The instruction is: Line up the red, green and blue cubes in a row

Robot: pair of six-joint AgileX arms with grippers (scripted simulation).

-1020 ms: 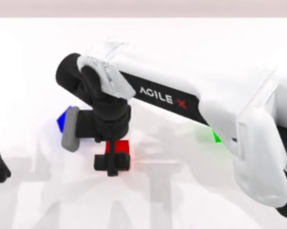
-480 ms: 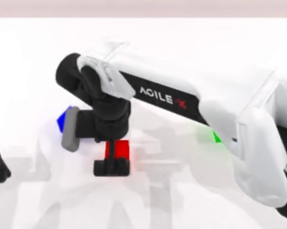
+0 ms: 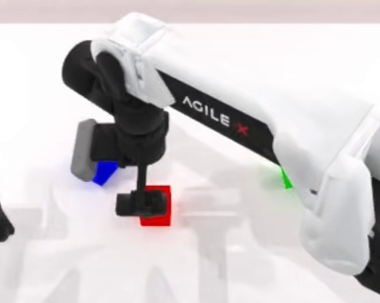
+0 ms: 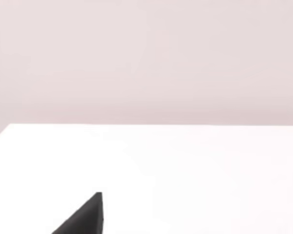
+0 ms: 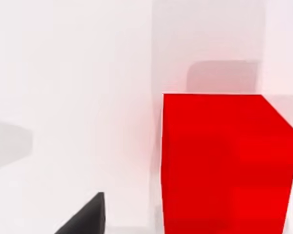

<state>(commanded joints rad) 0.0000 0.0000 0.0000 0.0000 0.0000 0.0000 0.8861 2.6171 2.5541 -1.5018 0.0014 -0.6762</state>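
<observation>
While the left arm sat parked at the table's 9 o'clock edge, the right gripper (image 3: 143, 204) hung over the glossy red cube (image 3: 157, 206) near centre; couldn't tell its fingers' spread. Glossy blue cube (image 3: 104, 172) lay at the red one's 10 o'clock, and the glossy green cube (image 3: 286, 182) peeked out at 3 o'clock.

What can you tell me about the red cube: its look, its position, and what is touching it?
The red cube is a plain, glossy, bright red block without marks, resting flat on the white table, near the middle of the top view. The right gripper hangs over its left edge; whether the fingers touch it cannot be told. The blue cube lies apart at its upper left, the green cube far right.
</observation>
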